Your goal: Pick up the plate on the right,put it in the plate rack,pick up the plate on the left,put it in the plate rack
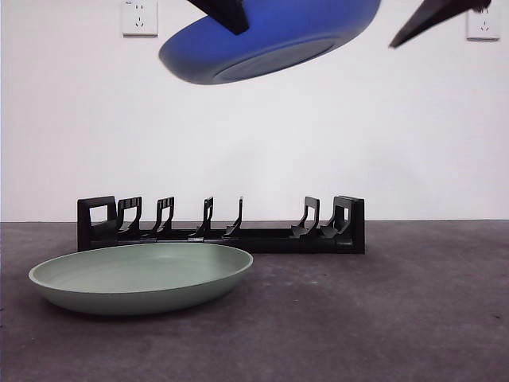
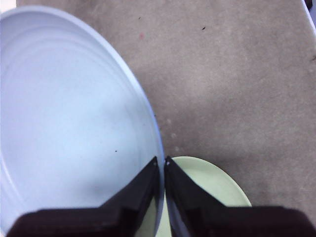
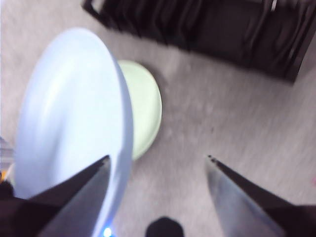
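Observation:
A blue plate (image 1: 270, 40) hangs tilted high above the table, in front of the plate rack (image 1: 223, 227). My left gripper (image 2: 162, 160) is shut on the blue plate's (image 2: 64, 123) rim. My right gripper (image 3: 158, 158) is open and holds nothing, with the blue plate (image 3: 69, 108) just beside one jaw. In the front view it shows as a black tip at the top right, apart from the plate. A pale green plate (image 1: 143, 274) lies flat on the table at the front left, below the blue one. The rack is a long, low black bar with several upright dividers, and none of them holds a plate.
The dark grey table top (image 1: 398, 318) stretches open to the right of the green plate. A white wall with two sockets (image 1: 139, 17) stands behind the rack.

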Available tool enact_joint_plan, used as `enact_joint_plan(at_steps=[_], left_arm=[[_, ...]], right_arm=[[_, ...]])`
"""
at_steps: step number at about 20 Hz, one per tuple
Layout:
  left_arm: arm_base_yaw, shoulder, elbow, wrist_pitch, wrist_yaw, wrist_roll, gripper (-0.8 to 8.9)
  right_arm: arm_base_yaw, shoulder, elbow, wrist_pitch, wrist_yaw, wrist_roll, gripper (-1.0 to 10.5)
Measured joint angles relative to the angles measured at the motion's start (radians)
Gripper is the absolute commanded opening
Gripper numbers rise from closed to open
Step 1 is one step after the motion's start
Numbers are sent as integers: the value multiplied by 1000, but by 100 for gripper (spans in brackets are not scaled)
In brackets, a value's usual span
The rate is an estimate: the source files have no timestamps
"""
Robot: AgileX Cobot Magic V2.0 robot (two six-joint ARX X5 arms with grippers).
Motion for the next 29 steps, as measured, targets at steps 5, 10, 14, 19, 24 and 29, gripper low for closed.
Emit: enact_joint_plan(at_steps=[5, 10, 14, 19, 24, 29], left_arm=[[88, 0, 0, -10, 167, -114, -8], [318, 0, 0, 182, 430, -308, -8], [557, 0, 0, 405, 709, -543, -8], [735, 1, 0, 583, 869, -748, -9], [919, 96, 0, 760, 1035, -997, -8], [958, 194, 0, 774, 1064, -1050, -8]], right_arm=[[-1, -39, 206, 8, 72, 14, 351], [-1, -168, 299, -14, 247, 18, 347], [-1, -163, 291, -150, 277, -10, 347], [-1, -158, 259, -165, 259, -14, 347], [0, -159, 152, -150, 174, -13, 347], [-1, -159, 26, -123, 174, -8, 347]])
